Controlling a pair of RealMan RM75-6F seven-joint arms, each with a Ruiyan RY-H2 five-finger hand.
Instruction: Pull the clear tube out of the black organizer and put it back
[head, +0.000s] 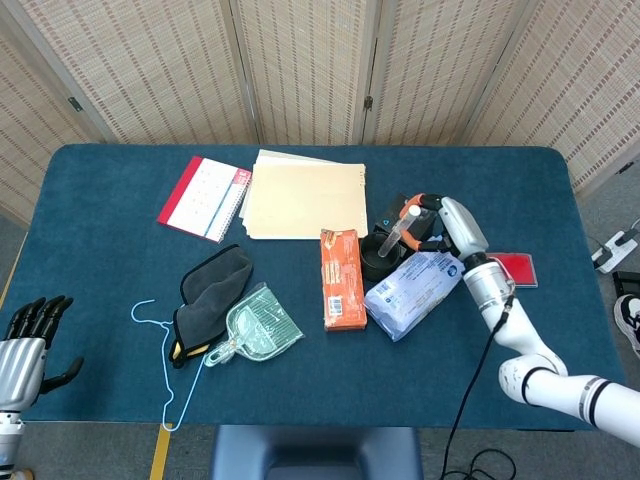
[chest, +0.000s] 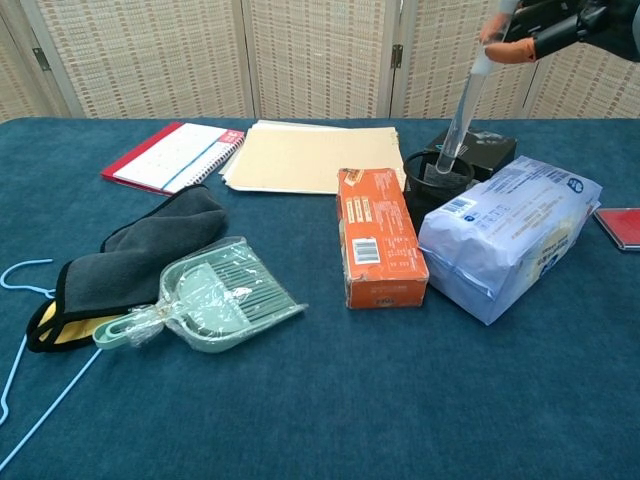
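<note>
Clear tube (chest: 458, 118) is pinched at its top end by the right hand (head: 440, 222), nearly upright, lower tip inside the rim of the black organizer (chest: 437, 176), at roughly 3 o'clock on the bench (head: 100, 250). Return step judged mostly done; whether the tip is seated on the organizer floor cannot be told. Risks: tube is leaned slightly, so an early release could let it tip against the rim and topple the light mesh organizer, or roll out onto the blue-white pack (chest: 505, 235) touching it at 4 o'clock. Side load from the pinch could also drag the organizer into the orange box (chest: 378, 236) just beside it at 9 o'clock. Left hand (head: 25, 345) is held open and empty at the 8 o'clock corner, above the bench, well apart from the work. Bench is covered in dark blue cloth, judged grippy, so sliding is less likely than tipping. Room is closed off at 12 o'clock by woven folding screens (head: 300, 70).
</note>
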